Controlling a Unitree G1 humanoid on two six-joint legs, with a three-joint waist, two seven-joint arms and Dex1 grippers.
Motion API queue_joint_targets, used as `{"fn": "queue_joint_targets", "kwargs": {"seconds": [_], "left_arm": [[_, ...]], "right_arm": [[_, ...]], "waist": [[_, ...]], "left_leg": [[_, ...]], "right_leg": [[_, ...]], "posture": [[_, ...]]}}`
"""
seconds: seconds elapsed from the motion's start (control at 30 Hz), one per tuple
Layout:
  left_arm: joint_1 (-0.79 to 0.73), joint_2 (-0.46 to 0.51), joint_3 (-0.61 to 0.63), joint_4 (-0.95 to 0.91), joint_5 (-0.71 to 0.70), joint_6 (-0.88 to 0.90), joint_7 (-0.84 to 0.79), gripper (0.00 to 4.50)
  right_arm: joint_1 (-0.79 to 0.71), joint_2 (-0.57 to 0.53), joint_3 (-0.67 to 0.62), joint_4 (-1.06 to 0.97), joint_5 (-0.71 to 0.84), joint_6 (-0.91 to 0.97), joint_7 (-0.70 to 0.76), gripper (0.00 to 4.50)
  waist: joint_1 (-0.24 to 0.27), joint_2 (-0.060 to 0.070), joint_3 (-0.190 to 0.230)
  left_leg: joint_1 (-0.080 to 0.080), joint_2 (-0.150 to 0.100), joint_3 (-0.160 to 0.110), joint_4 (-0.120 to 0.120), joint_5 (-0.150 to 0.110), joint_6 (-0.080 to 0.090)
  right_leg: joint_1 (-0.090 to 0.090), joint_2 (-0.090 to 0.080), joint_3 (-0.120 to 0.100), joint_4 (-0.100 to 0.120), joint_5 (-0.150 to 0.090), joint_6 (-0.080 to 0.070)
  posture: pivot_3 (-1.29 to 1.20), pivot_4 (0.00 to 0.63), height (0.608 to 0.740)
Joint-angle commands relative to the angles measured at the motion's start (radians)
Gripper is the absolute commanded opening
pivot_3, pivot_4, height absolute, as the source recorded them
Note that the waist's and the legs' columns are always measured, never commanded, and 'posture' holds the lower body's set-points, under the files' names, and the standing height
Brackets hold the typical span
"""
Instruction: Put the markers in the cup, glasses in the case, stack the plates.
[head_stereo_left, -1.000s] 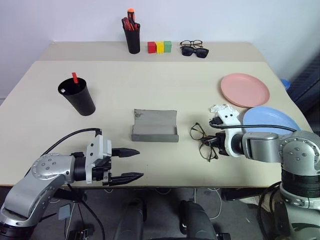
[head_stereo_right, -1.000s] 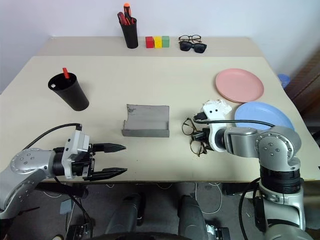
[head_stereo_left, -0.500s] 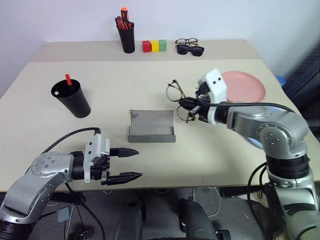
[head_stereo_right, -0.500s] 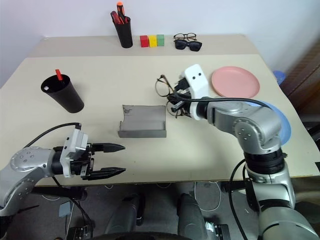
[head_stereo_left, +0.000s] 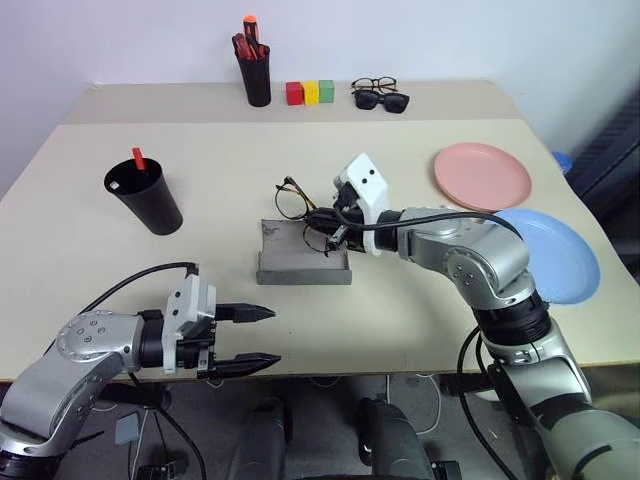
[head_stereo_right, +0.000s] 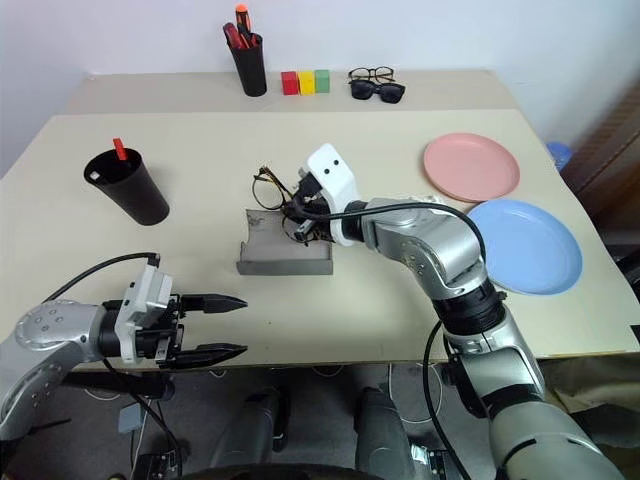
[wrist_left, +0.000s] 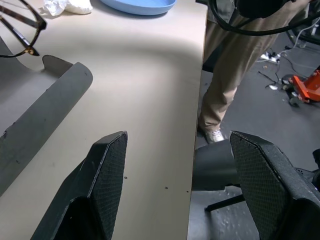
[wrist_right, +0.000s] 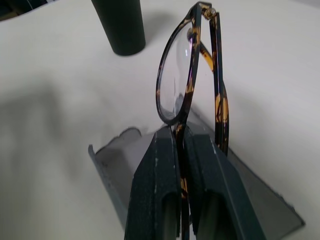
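Observation:
My right gripper (head_stereo_left: 330, 228) is shut on the glasses (head_stereo_left: 298, 203), thin tortoiseshell-framed spectacles gripped at the frame (wrist_right: 175, 85). It holds them tilted over the open grey case (head_stereo_left: 305, 256) at mid table. I cannot tell whether they touch the case. The black cup (head_stereo_left: 148, 200) stands at the left with a red marker (head_stereo_left: 138, 160) upright in it. A salmon pink plate (head_stereo_left: 482, 176) and a light blue plate (head_stereo_left: 550, 256) lie side by side at the right. My left gripper (head_stereo_left: 245, 340) hangs open at the table's front edge, empty, short of the case (wrist_left: 40, 115).
At the back stand a black pen holder (head_stereo_left: 257, 78) with red and orange pens, three coloured blocks (head_stereo_left: 310, 93), and sunglasses beside dark-rimmed spectacles (head_stereo_left: 380, 95). A person's leg in tan trousers (wrist_left: 227, 75) stands past the table's right edge.
My right gripper has lifted the glasses from the table by the blue plate and carried them left to above the case. The left gripper has stayed put.

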Motion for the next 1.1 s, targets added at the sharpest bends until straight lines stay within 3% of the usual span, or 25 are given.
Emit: {"fn": "queue_joint_targets", "kwargs": {"seconds": [0.03,0.33,0.47,0.63,0.67,0.8,0.97,1.07,1.1], "left_arm": [[0.017,0.007,0.04,-0.038,-0.013,-0.012,0.008,3.34],[0.057,0.003,0.067,-0.06,-0.007,-0.022,0.03,3.34],[0.074,0.004,0.083,-0.062,-0.006,-0.025,0.032,3.34],[0.073,0.003,0.087,-0.047,0.004,-0.035,0.037,3.34],[0.068,0.0,0.086,-0.041,0.005,-0.035,0.041,3.34],[0.002,-0.024,0.07,0.008,0.035,-0.039,0.094,3.34],[-0.2,-0.073,0.021,0.14,0.104,-0.001,0.213,3.34],[-0.351,-0.098,-0.034,0.271,0.199,-0.01,0.274,3.34],[-0.424,-0.107,-0.061,0.345,0.231,-0.002,0.288,3.08]], "right_arm": [[-0.024,0.014,0.007,0.027,-0.046,-0.058,0.049,0.05],[0.019,0.026,0.021,0.068,-0.109,-0.084,0.124,0.05],[0.065,0.003,0.013,0.039,-0.116,-0.054,0.15,1.52],[0.117,-0.036,-0.031,-0.01,-0.111,-0.007,0.149,4.12],[0.124,-0.038,-0.054,-0.019,-0.109,0.005,0.133,4.45],[0.156,-0.067,-0.16,-0.08,-0.084,0.059,0.1,4.45],[0.306,-0.168,-0.353,-0.271,0.018,0.128,0.125,4.45],[0.47,-0.221,-0.454,-0.371,0.017,0.045,0.141,4.45],[0.559,-0.231,-0.497,-0.401,-0.014,-0.049,0.159,4.49]], "waist": [[0.0,0.0,0.0],[-0.001,0.0,0.0],[0.002,0.0,0.0],[0.001,0.0,0.0],[0.002,0.0,0.0],[0.006,0.0,0.0],[0.029,-0.001,-0.001],[0.033,-0.002,-0.001],[0.034,-0.002,-0.001]], "left_leg": [[0.0,0.0,0.0,0.0,0.0,0.0],[0.0,0.0,0.0,0.0,0.0,0.0],[0.0,0.0,0.0,0.0,0.0,0.0],[0.0,0.0,0.0,0.0,0.0,0.0],[0.0,0.0,0.0,0.0,0.0,0.0],[0.0,0.0,0.0,0.001,0.0,0.0],[0.0,0.0,0.0,0.003,0.0,0.0],[0.0,0.0,0.0,0.004,0.0,0.0],[0.0,0.0,0.0,0.004,0.0,0.0]], "right_leg": [[0.0,0.0,0.0,0.0,0.0,0.0],[0.0,0.0,0.0,0.0,0.0,0.0],[0.0,0.0,0.0,0.0,0.0,0.0],[0.0,0.0,0.0,0.001,0.0,0.0],[0.0,0.0,0.0,0.001,0.0,0.0],[0.0,0.0,0.0,0.001,0.0,0.0],[0.001,0.0,0.0,0.001,0.0,0.0],[0.002,0.0,0.0,0.001,0.0,0.001],[0.003,0.0,0.0,0.002,0.0,0.001]], "posture": [[0.0,0.15,0.74],[0.0,0.15,0.74],[0.0,0.15,0.74],[0.0,0.15,0.74],[0.0,0.15,0.74],[0.0,0.15,0.74],[0.0,0.15,0.74],[0.0,0.15,0.74],[0.0,0.15,0.74]]}}
